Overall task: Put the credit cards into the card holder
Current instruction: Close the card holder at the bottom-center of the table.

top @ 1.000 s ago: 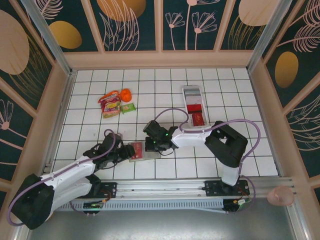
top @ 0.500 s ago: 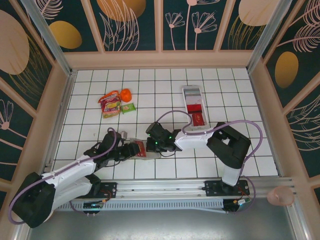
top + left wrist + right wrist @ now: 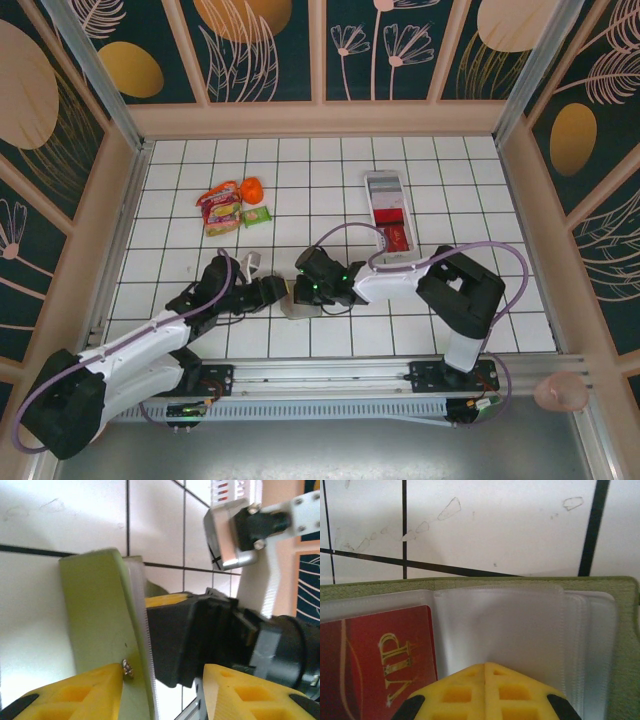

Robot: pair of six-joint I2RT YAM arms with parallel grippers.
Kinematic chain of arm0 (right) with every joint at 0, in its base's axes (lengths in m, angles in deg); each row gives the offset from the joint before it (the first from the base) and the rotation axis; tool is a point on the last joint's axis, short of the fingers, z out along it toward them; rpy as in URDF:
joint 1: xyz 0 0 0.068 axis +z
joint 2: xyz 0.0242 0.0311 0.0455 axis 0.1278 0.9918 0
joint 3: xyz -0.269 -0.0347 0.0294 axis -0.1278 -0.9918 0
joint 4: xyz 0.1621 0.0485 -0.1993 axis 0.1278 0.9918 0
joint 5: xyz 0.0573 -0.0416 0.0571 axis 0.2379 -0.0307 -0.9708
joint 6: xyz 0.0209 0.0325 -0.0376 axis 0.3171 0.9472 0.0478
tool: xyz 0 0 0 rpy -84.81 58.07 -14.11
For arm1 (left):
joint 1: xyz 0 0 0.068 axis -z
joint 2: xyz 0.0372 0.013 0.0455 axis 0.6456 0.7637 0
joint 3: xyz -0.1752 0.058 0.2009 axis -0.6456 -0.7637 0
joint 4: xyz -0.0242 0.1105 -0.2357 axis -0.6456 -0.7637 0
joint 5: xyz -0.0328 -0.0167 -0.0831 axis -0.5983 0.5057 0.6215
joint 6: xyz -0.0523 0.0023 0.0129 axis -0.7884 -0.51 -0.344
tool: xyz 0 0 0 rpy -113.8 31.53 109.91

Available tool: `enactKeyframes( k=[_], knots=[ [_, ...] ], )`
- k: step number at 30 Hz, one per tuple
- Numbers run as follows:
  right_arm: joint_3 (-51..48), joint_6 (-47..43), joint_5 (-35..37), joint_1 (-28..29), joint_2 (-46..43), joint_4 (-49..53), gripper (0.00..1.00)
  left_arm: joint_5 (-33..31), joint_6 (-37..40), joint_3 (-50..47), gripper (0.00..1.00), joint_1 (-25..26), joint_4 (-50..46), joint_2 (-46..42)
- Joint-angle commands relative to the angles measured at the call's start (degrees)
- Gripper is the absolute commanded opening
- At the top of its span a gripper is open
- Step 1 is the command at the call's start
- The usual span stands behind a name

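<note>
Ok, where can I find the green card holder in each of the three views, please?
Top external: the card holder lies low centre, on the tiles.
Left wrist: its olive cover, left of centre.
Right wrist: open across the lower half, red VIP card at left.
Shared landmark: the white table's dark grid lines.

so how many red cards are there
3: one card sleeved in the card holder, one in the white tray, one at its near end; others may be hidden.
</note>
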Motion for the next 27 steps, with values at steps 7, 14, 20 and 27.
enactKeyframes(
  k=[7,14,20,27],
  knots=[
    [0.02,1.02,12.65,-0.24,-10.24,9.15,0.0,-0.5,-0.25,1.55,0.44,1.46,6.48,3.79],
    [-0.96,1.55,19.81,-0.39,-14.79,18.33,0.05,-1.4,0.07,3.69,0.43,4.11,10.27,10.51],
    [-4.08,2.38,19.8,-0.38,-19.03,19.75,0.16,-2.63,-1.69,5.13,0.4,5.91,16.82,19.32],
    [-8.83,3.81,16.86,-0.37,-23.9,16.02,0.21,-2.46,-3.76,5.2,0.4,6.03,21.16,28.84]
  ],
)
